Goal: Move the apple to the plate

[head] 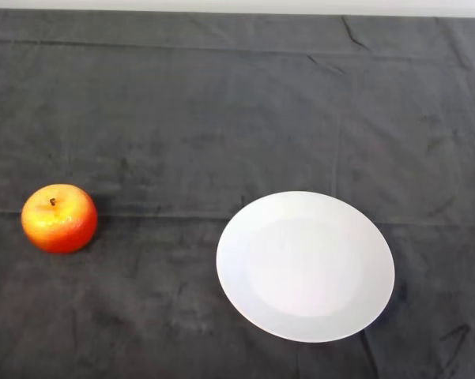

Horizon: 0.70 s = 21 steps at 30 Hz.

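Robot hand nowhere in our view, so we cannot tell its state. We note the apple upright on the counter, well left of the bare plate. Likely firm, smooth, prone to rolling; we would grasp across its middle.

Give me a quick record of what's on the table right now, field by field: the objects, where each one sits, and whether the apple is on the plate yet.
apple: red-orange apple, stem up, resting on the cloth at the left side
plate: white plate, nothing on it, right of centre and nearer the front edge
surface: dark cloth covering the table
apple and plate: apart, not touching, a stretch of cloth between them
task state: apple not yet on the plate
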Motion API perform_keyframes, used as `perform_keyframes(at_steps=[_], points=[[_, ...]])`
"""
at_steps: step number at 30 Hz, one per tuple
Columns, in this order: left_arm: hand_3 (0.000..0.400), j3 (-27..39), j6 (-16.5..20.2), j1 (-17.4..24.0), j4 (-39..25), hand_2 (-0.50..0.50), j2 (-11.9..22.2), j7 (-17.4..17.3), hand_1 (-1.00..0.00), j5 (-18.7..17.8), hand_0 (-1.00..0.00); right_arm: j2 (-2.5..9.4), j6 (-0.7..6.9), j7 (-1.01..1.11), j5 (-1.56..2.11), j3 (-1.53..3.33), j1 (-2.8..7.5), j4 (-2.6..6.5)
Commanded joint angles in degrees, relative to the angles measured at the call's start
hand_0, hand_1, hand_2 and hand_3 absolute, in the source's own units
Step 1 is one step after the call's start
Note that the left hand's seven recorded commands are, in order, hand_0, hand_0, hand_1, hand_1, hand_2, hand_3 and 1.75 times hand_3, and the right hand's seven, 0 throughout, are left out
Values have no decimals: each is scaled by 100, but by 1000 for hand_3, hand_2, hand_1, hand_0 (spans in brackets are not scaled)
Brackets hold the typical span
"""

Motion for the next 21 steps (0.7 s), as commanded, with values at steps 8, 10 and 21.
perform_keyframes(at_steps=[8, 10, 21], points=[[0, 124, 40, -121, -162, 0, -77, 22, 0, 130, 0, -37, -60, 7, 29, -49, 61, 167], [0, 120, 25, -141, -158, 0, -83, 32, 0, 146, 0, -37, -60, 7, 29, -49, 61, 167], [0, -43, -42, -368, -157, 0, -228, 78, 0, 335, 0, -37, -61, 6, 30, -48, 61, 167]])
